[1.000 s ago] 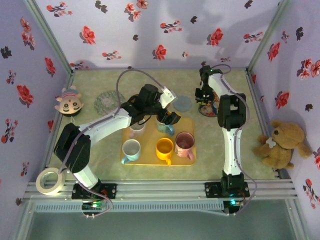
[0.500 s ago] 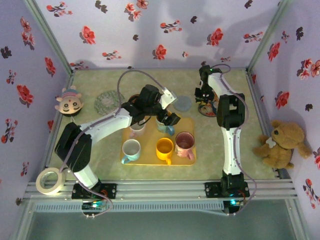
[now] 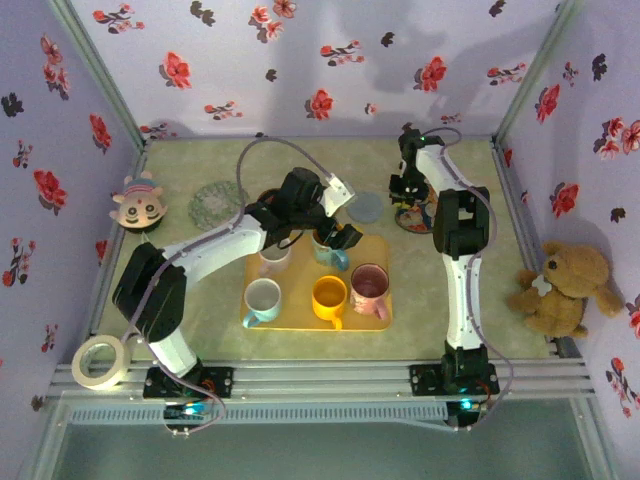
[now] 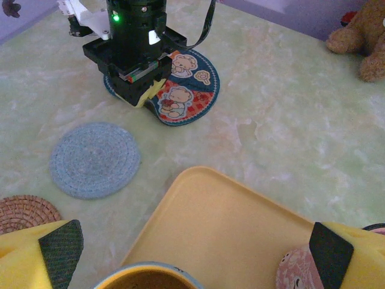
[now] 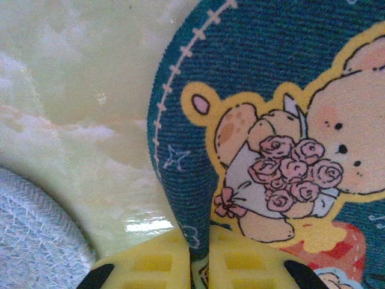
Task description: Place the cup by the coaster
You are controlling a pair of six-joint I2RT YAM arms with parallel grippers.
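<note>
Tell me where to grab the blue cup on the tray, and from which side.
Take the blue cup by its rim, coming straight down from above. It stands upright with its mouth open, and a white cup and a pink cup stand close by on the yellow tray, so a sideways approach looks tight. The left gripper hangs open over it.

No legible writing, seemingly, even on the bear-print coaster [image 4: 192,90].

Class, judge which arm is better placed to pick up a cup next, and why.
The left arm: its jaws stand open over a cup on the tray, while the jaws of the right arm are shut on the edge of the bear coaster.
</note>
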